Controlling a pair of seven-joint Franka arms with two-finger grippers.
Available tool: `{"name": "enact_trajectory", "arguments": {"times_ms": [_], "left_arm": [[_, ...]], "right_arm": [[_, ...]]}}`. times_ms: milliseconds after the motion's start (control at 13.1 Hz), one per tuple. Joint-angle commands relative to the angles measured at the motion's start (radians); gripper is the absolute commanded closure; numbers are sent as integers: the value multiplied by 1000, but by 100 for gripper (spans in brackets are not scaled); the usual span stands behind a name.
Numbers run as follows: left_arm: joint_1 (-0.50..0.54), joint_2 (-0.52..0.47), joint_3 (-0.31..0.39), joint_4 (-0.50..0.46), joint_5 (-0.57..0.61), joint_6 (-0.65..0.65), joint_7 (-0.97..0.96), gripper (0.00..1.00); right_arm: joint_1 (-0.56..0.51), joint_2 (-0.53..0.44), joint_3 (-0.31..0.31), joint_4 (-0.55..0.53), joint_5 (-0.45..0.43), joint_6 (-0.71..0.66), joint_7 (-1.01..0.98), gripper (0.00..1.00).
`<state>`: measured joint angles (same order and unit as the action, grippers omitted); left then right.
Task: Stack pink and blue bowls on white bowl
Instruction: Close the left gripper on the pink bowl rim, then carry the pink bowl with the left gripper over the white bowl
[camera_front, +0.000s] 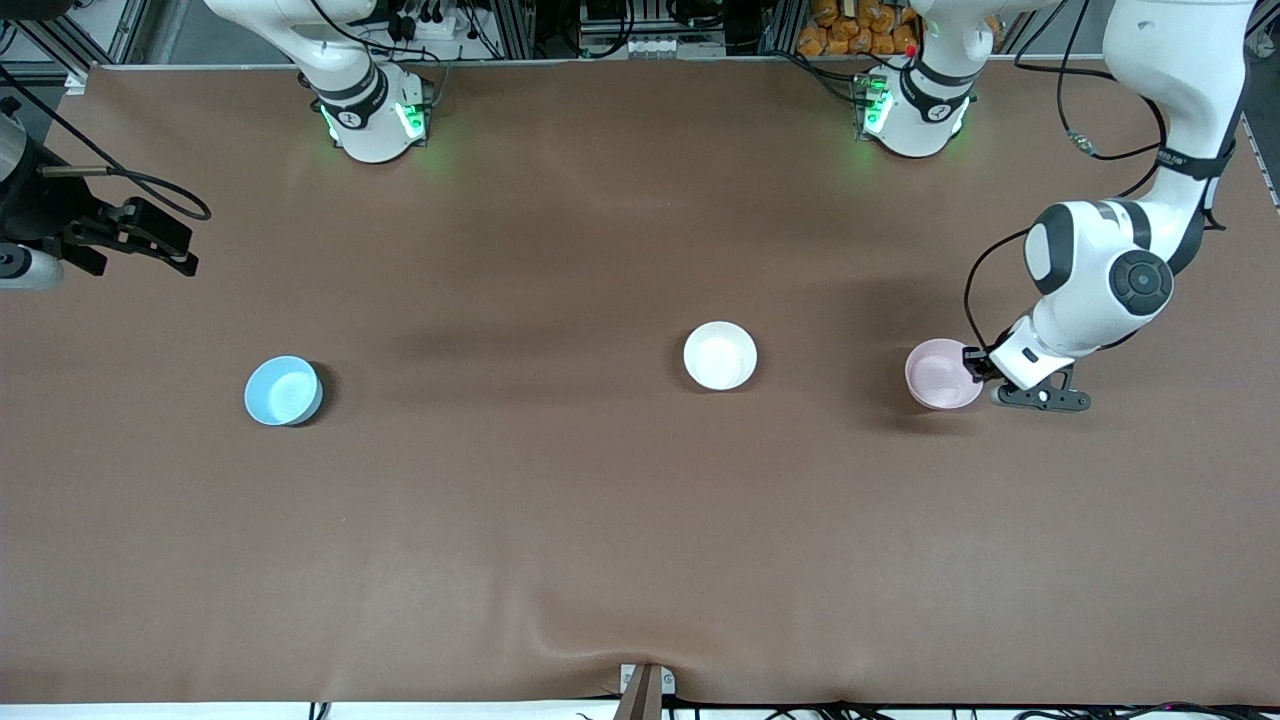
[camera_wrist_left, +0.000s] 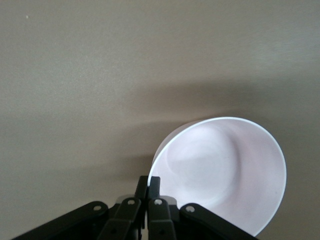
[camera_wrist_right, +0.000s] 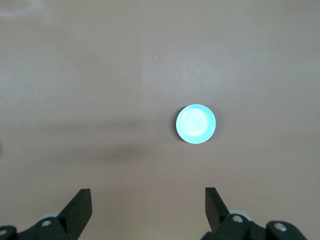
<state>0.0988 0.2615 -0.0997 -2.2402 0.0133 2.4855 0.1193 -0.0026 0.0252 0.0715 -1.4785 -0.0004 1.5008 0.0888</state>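
The brown table (camera_front: 560, 520) has three bowls in a loose row, well apart from one another. The step in hand looks like the first pickup: the left gripper (camera_front: 975, 365) is at the pink bowl (camera_front: 943, 374), at the left arm's end of the table, and its two fingers (camera_wrist_left: 148, 187) are pinched together on the bowl's rim, one inside the wall and one outside. By my reading the bowl is gripped and already lifted, since it appears to hang clear of the table.

The next move calls for a carry that keeps the bowl level, toward the middle of the table to the white bowl (camera_front: 720, 355), and a release centred over it so the two nest.

The right gripper (camera_wrist_right: 147, 207) waits high over the right arm's end of the table, its fingers spread wide and holding nothing; the blue bowl (camera_front: 283, 391) lies well below it, untouched.

All three bowls are small, round, plain and glossy, of like size, and all are upright and empty.
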Motion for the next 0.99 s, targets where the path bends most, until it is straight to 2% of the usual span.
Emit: {"name": "enact_trajectory", "arguments": {"times_ms": [0,153,458,763,916], "left_arm": [[12,-83,-43,11,-1,-101,11,100],[12,-108,-89,36,-54,-155,7,100],[6,-113,-176,86,-114,-169,-54,100],[-5,-50,-297,213,-115,-172,-278,100],[-36,-18,-319,278,-115,-172,-350,100]], "right_arm": [[-13,-11,8,-8,11,-1,-12,0],[-14,-11,8,-8,11,-1,-12,0],[-13,-11,8,-8,11,-1,-12,0],[-13,-11,8,-8,11,1,-12,0],[-13,-11,8,-8,11,1,-12,0]]}}
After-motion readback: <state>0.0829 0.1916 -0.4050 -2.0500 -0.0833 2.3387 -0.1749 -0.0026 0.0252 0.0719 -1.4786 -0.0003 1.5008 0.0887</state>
